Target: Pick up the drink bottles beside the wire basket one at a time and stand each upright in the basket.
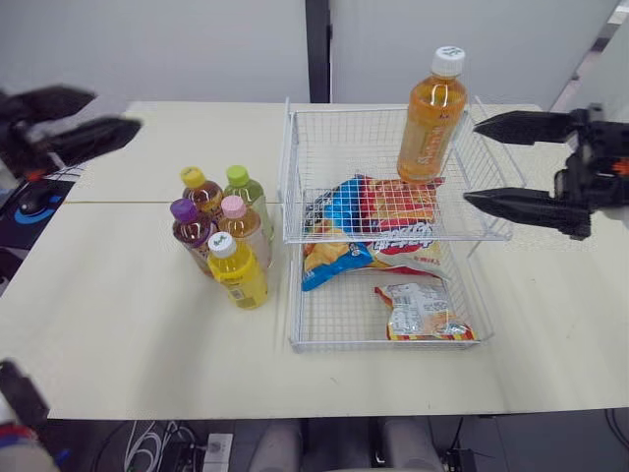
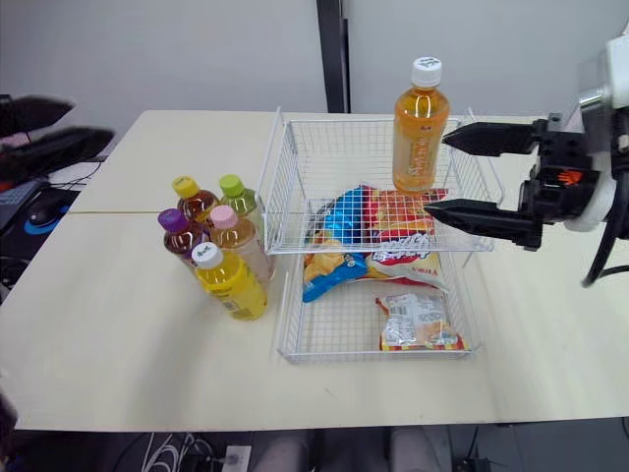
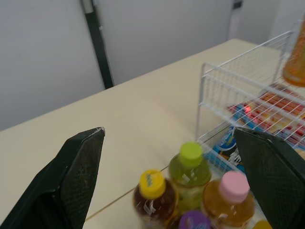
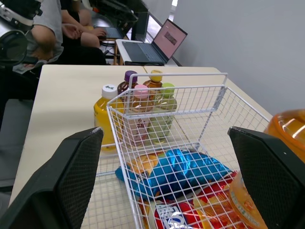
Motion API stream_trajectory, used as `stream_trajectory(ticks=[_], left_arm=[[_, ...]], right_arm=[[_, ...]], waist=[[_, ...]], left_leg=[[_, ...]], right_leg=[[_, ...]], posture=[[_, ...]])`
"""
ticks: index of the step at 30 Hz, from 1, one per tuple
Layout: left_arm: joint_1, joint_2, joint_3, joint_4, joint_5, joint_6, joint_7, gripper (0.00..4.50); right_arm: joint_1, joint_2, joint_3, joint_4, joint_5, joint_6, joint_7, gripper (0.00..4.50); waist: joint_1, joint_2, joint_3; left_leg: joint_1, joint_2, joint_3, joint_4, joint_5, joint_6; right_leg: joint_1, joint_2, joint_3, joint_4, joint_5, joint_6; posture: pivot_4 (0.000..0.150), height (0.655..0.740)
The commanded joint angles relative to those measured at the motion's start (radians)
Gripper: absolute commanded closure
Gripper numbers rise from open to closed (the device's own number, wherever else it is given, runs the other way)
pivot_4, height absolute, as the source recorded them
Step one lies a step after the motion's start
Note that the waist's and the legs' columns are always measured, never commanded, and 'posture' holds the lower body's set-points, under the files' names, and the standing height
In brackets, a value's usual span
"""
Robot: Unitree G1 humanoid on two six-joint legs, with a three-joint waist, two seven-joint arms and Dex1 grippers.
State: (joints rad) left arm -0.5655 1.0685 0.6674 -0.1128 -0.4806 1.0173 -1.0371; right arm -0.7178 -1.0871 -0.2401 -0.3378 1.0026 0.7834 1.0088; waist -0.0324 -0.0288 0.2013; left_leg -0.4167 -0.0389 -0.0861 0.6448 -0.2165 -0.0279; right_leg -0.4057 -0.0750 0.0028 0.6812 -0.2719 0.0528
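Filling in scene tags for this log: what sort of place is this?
Probably an office or lab, not a home: an open laptop, a seated person beyond the pale table, and plain grey walls.

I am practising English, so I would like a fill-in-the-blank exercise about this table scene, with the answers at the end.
1. The cluster of bottles beside the wire basket counts ____ bottles.
2. The orange bottle standing upright on the basket's upper shelf has a ____ cap.
3. The right pincer, next to that bottle, has its fingers ____.
4. The front bottle of the cluster holds a ____ liquid.

Missing words: five; white; open; yellow.
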Motion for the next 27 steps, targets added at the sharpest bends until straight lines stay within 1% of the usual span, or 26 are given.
stream_trajectory(ticks=[1,3,6,7,9,11,13,15,17,22,27], left_arm=[[0.162,-0.047,0.178,-0.099,0.014,-0.033,0.055,0.02],[0.252,-0.100,0.250,-0.125,-0.001,-0.041,0.080,0.02],[0.388,-0.172,0.306,-0.181,-0.034,-0.066,0.078,0.02],[0.436,-0.201,0.307,-0.209,-0.039,-0.084,0.077,0.02],[0.460,-0.268,0.281,-0.268,-0.060,-0.098,0.133,0.02],[0.453,-0.300,0.255,-0.297,-0.070,-0.112,0.185,0.02],[0.412,-0.354,0.202,-0.343,-0.086,-0.113,0.271,0.02],[0.368,-0.409,0.169,-0.385,-0.133,-0.081,0.346,0.02],[0.365,-0.422,0.112,-0.416,-0.128,-0.088,0.383,0.02],[0.302,-0.476,-0.017,-0.433,-0.124,-0.076,0.545,0.02],[0.277,-0.504,-0.120,-0.423,-0.090,-0.101,0.642,0.02]], right_arm=[[-0.045,0.024,0.021,0.021,-0.024,-0.031,0.039,0.00],[-0.059,0.039,0.036,0.028,-0.032,-0.032,0.053,0.00],[-0.084,0.058,0.058,0.038,-0.048,-0.034,0.076,0.00],[-0.092,0.064,0.064,0.040,-0.051,-0.033,0.083,0.00],[-0.109,0.079,0.080,0.040,-0.053,-0.028,0.097,0.00],[-0.122,0.090,0.089,0.042,-0.056,-0.023,0.105,0.00],[-0.131,0.102,0.100,0.038,-0.057,-0.019,0.112,0.00],[-0.137,0.111,0.105,0.038,-0.062,-0.016,0.115,0.00],[-0.141,0.119,0.107,0.039,-0.064,-0.012,0.114,0.00],[-0.152,0.132,0.112,0.039,-0.073,-0.006,0.116,0.00],[-0.161,0.138,0.114,0.037,-0.079,0.001,0.117,0.00]], waist=[[0.001,0.000,0.000],[0.004,0.000,0.000],[0.007,-0.001,-0.001],[0.008,-0.001,-0.001],[0.010,-0.001,-0.001],[0.015,-0.003,-0.002],[0.021,-0.004,-0.002],[0.027,-0.004,-0.002],[0.027,-0.005,-0.003],[0.028,-0.005,-0.003],[0.026,-0.005,-0.003]], left_leg=[[0.000,0.000,0.000,0.000,0.000,0.000],[0.001,0.000,0.000,0.000,0.000,0.000],[0.001,0.000,0.000,0.000,0.000,0.000],[0.001,0.000,0.000,0.000,0.000,0.000],[0.001,0.000,0.000,0.000,0.000,0.000],[0.001,0.000,0.001,0.000,0.000,0.000],[0.001,0.001,0.000,0.001,0.000,0.000],[0.001,0.000,0.001,0.001,0.000,0.000],[0.001,0.000,0.003,0.001,0.000,0.000],[0.001,0.000,0.004,0.001,0.000,0.000],[0.002,0.000,0.004,0.001,0.000,0.000]], right_leg=[[0.000,0.000,0.001,0.000,0.000,0.000],[0.000,0.000,0.002,0.000,0.000,0.000],[0.000,0.000,0.003,-0.001,0.000,0.000],[0.000,-0.001,0.003,-0.001,0.000,0.000],[0.000,-0.001,0.004,-0.001,0.001,0.000],[0.000,-0.001,0.005,-0.001,0.002,0.001],[0.000,-0.001,0.005,-0.001,0.002,0.000],[0.000,-0.001,0.005,-0.001,0.003,0.001],[0.000,-0.001,0.006,-0.001,0.004,0.002],[-0.001,0.000,0.007,-0.001,0.004,0.002],[-0.001,0.000,0.007,-0.001,0.004,0.002]], posture=[[0.150,0.7400],[0.150,0.7400],[0.150,0.7400],[0.150,0.7400],[0.150,0.7400],[0.150,0.7400],[0.150,0.7400],[0.150,0.7400],[0.150,0.7400],[0.150,0.7400],[0.150,0.7400]])
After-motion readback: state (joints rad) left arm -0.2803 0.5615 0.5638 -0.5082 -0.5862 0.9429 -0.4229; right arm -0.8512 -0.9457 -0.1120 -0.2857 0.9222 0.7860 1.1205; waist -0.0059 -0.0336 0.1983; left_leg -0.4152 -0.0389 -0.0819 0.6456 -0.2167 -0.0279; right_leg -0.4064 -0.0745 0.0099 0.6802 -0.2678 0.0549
